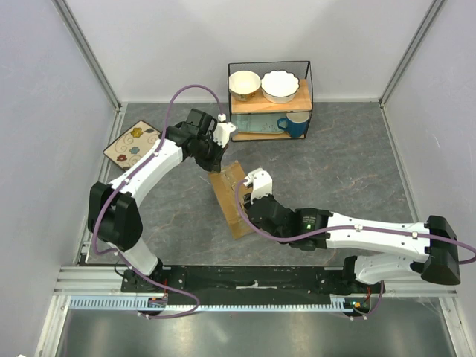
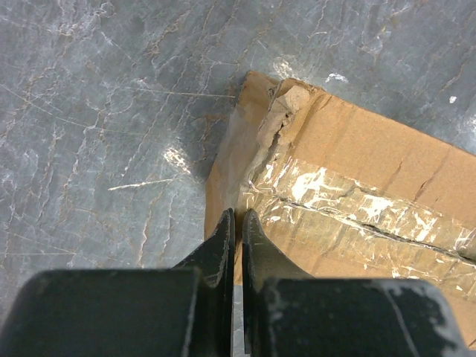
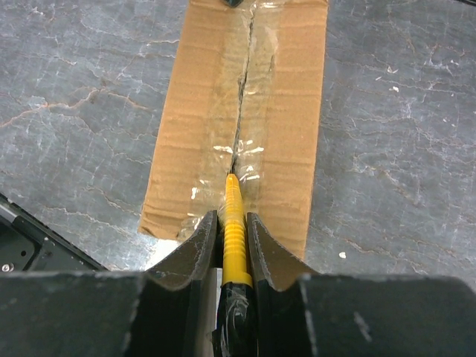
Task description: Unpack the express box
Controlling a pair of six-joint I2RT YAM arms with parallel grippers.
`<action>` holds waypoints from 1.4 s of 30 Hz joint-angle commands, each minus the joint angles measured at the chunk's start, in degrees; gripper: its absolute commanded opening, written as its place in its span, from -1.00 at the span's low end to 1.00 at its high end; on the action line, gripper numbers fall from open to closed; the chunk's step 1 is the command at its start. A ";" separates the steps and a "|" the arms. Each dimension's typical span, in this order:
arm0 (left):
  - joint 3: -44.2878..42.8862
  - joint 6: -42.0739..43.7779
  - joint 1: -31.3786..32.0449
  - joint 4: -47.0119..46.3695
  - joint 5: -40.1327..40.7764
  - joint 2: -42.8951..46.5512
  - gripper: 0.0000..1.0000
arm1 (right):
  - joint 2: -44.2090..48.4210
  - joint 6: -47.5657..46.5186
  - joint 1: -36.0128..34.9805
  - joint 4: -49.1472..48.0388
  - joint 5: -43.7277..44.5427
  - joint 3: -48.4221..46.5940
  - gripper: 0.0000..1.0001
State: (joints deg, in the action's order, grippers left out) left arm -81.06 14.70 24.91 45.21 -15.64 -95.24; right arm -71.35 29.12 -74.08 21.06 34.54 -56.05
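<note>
The express box (image 1: 229,187), a brown carton with clear tape along its top seam (image 3: 242,111), lies at the middle of the table. My left gripper (image 1: 216,162) is shut with nothing between its fingers, over the box's far end. In the left wrist view the gripper (image 2: 238,213) hangs at the edge of the carton (image 2: 357,149), beside a torn, crumpled corner (image 2: 286,111). My right gripper (image 3: 231,216) is shut on a yellow utility knife (image 3: 233,197). The knife's tip rests on the split seam near the near end of the box (image 3: 193,111).
A black wire rack (image 1: 269,100) stands at the back with a tan bowl (image 1: 245,83) and a white bowl (image 1: 280,85) on its wooden shelf, and a blue mug (image 1: 295,125) below. A floral mat (image 1: 132,143) lies at the back left by the wall.
</note>
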 commanded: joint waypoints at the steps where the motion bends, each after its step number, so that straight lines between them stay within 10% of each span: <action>1: 0.90 5.87 -3.46 -7.24 23.55 -4.25 -0.97 | 2.18 2.25 -2.82 9.09 -5.98 3.23 -0.99; 19: 0.11 6.92 -3.81 -6.72 24.35 -3.20 -0.97 | 4.82 4.01 -3.79 9.44 -5.02 5.08 -0.99; 34: 6.79 16.49 -2.14 -0.74 -0.61 6.12 -0.96 | 8.60 0.24 -3.00 17.52 12.81 -5.20 -1.00; 42: 0.56 20.72 -1.00 5.57 -9.22 4.98 -0.97 | 4.38 -7.24 11.14 6.56 11.18 -3.54 -1.00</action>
State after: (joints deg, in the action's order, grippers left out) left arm -76.53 30.70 22.55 42.59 -16.29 -89.82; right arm -65.06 26.85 -69.28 34.35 46.24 -60.49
